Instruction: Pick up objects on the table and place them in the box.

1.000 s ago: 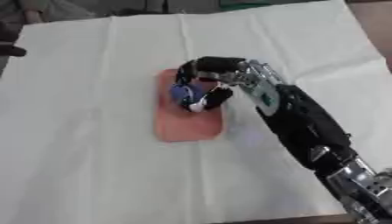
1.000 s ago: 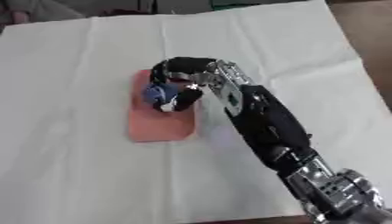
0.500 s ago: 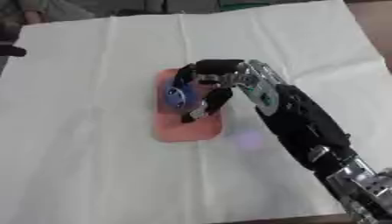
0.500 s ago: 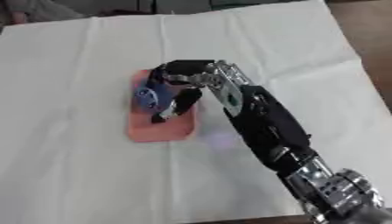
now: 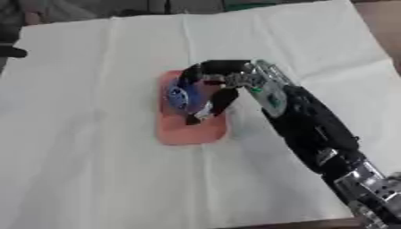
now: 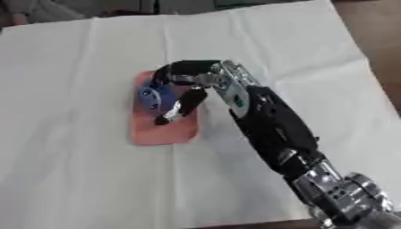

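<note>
The right hand reaches in from the lower right over a tabletop covered in white cloth. Its fingers curl round a small blue object, apparently releasing it, though blur hides the exact contact. The blue object sits over the upper part of a flat salmon-pink rectangular piece lying near the cloth's middle.

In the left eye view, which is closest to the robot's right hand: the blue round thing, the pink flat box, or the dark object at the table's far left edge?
From the right hand:
1. Blue round object, within its curled fingers.
2. Pink flat rectangular box, directly beneath.
3. Dark object, far left edge.
</note>
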